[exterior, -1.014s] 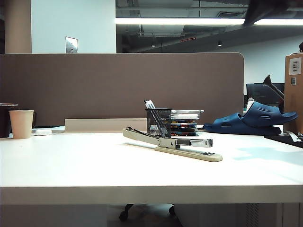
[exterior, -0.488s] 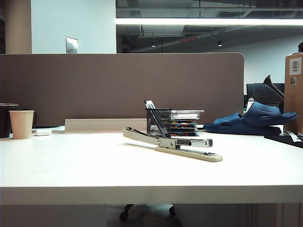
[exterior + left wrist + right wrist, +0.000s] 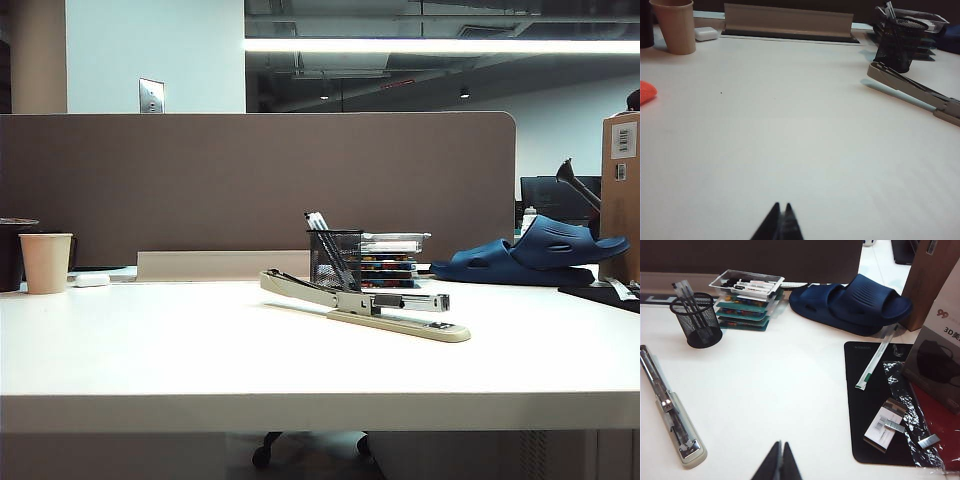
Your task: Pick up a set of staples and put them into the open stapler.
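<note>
**A:** How are the two arms posed?

**B:** Neither appears in the exterior view. The left gripper [image 3: 780, 220] shows only in its own wrist view: two dark fingertips pressed together with nothing between them, low above a bare stretch of the white table [image 3: 790, 130] and looking across it at a shallow angle. The right gripper [image 3: 779, 462] is likewise shut on nothing, its tips meeting in a point, but it sits higher and looks down across the desk at a slant.

**A:** And the stapler?

**B:** The stapler [image 3: 365, 302] lies near the middle of the table, just in front of the black mesh pen holder [image 3: 335, 259]. The right wrist view shows the stapler's grey arm and silver magazine along its beige base, well off to one side of the right gripper.

**A:** The staples?

**B:** Small grey metal bars lie on the black mat [image 3: 880, 405] at the far side from the stapler. One set of staples [image 3: 929, 441] rests on crinkled clear wrap, another bar beside a small box. Both are well apart from the gripper.

**A:** Anything different from a second ago?

**B:** A dark blurred shape crossed the top right corner of the exterior view then; it is gone now. The stapler, the pen holder, the paper cup [image 3: 46, 262] and the blue slippers [image 3: 535, 255] have not moved.
</note>
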